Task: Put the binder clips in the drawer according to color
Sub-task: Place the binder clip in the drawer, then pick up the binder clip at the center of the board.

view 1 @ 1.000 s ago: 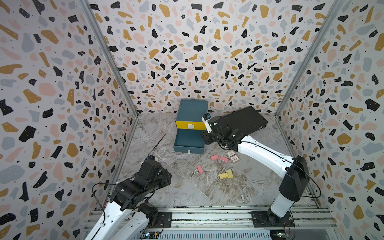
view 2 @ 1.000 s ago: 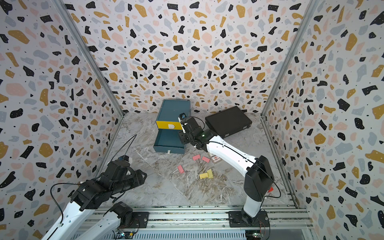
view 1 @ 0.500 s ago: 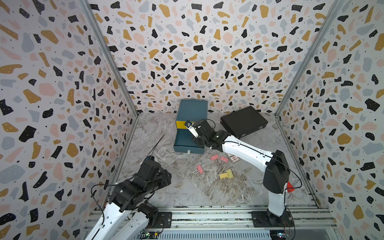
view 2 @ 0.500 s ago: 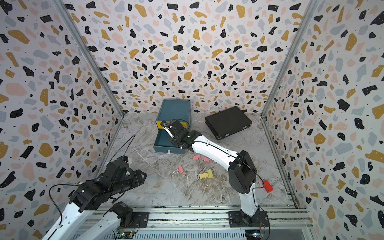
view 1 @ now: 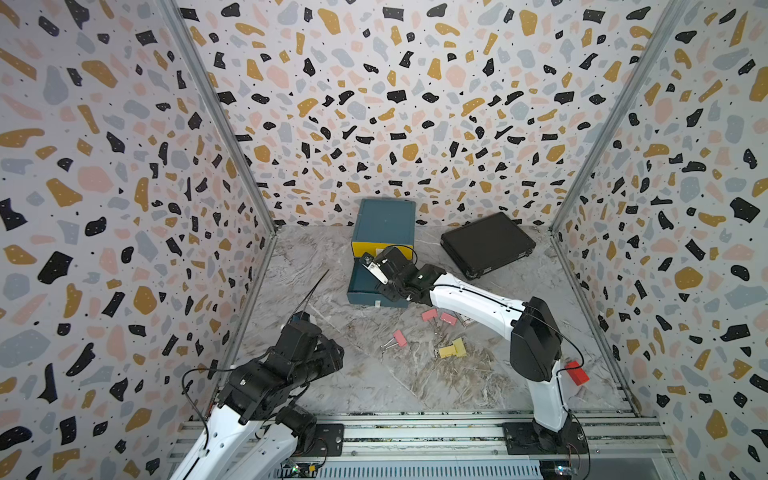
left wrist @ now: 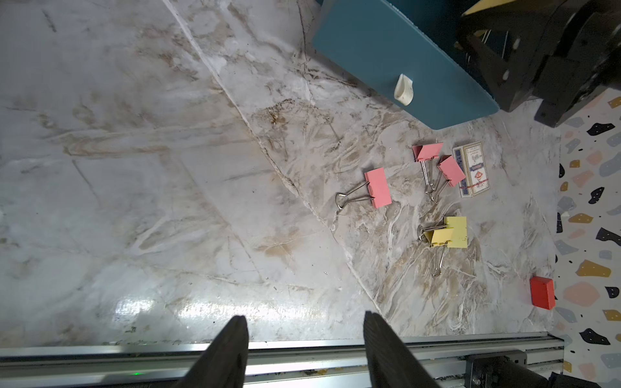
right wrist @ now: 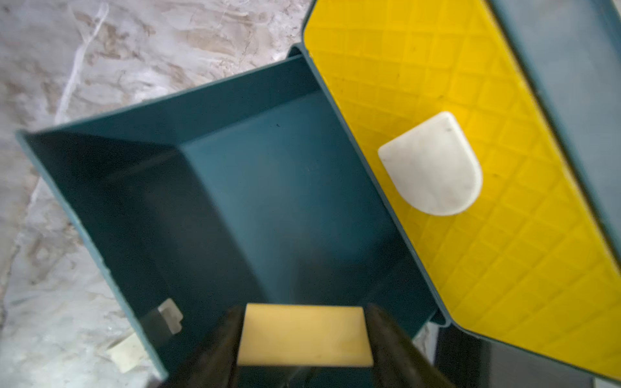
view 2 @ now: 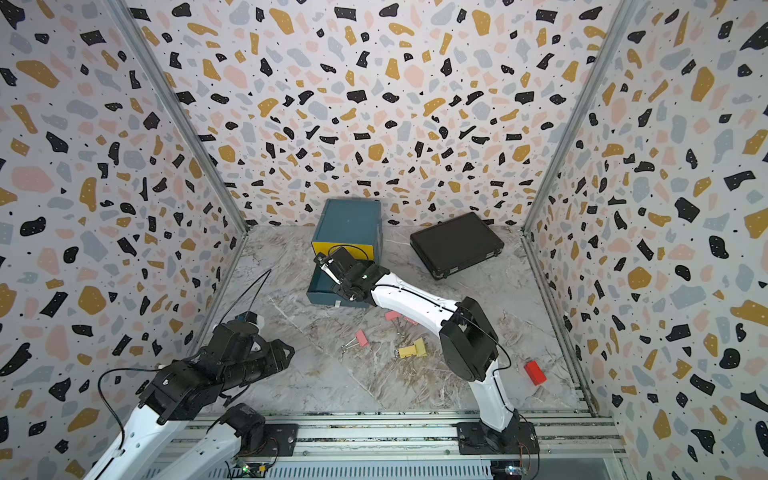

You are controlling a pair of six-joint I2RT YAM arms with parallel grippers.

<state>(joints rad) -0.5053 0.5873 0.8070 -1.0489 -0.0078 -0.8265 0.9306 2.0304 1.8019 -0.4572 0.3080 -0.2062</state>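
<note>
- Right gripper [right wrist: 302,307] is out over the pulled-out teal drawer [right wrist: 255,188]. It has a pale yellow clip [right wrist: 304,336] pinched between its fingers [right wrist: 389,339], sides pressed against both.
- That drawer juts toward the near side from the chest [view 1: 384,220], which sits far centre against the back wall. It's below the yellow front [view 1: 359,249], and it's the only teal drawer I can see.
- In both top views the right arm stretches from near right across to far centre.
- Down on the table [left wrist: 134,168], just near and right of the drawer, lie 3 pink clips [left wrist: 379,186]. 1 is alone on the left and 2 have their wire handles crossing. The rightmost touches a small card box [left wrist: 470,168].
- Nearer still are 2 yellow clips [left wrist: 448,231], overlapping each other.
- Left gripper [left wrist: 304,315] hovers near left over bare marble, fingers [left wrist: 232,346] spread wide with nothing between them, well apart from every clip.
- A red block [left wrist: 541,292] is at near right, and a black case [view 1: 488,243] at far right.
</note>
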